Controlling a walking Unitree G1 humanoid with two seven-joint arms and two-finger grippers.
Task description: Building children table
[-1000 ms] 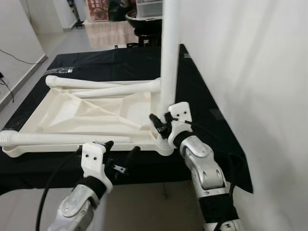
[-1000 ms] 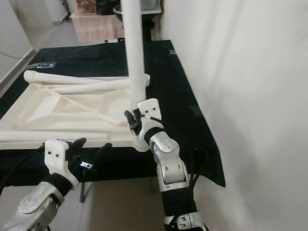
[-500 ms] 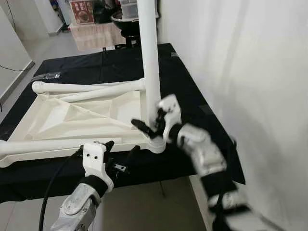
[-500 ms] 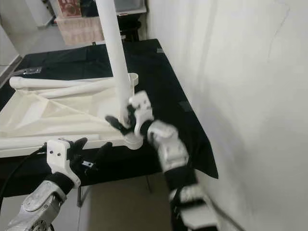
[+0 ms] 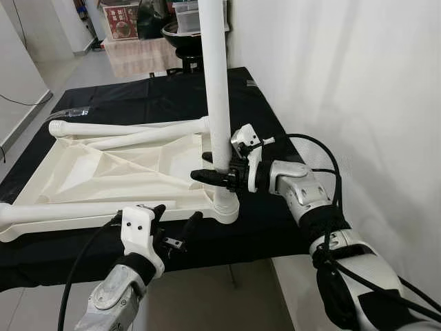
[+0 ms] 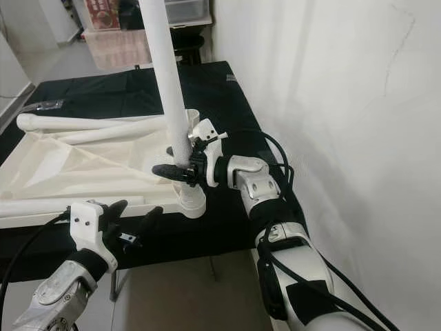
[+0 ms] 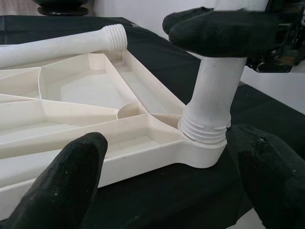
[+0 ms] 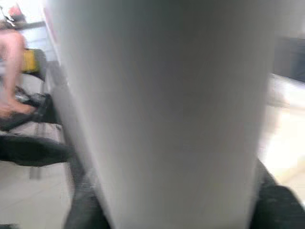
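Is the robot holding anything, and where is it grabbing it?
Yes. Its right hand grips the upright white table leg low down, just above the socket. Its left hand is open, holding nothing.

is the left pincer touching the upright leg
No, the left pincer is open near the tabletop's corner, apart from the upright leg, which the right pincer grips.

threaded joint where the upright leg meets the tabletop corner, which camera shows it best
The left wrist view: the upright leg meets the corner socket up close, threads showing. Both eye views show the joint small, below the right gripper. The right wrist view has the leg's blurred shaft.
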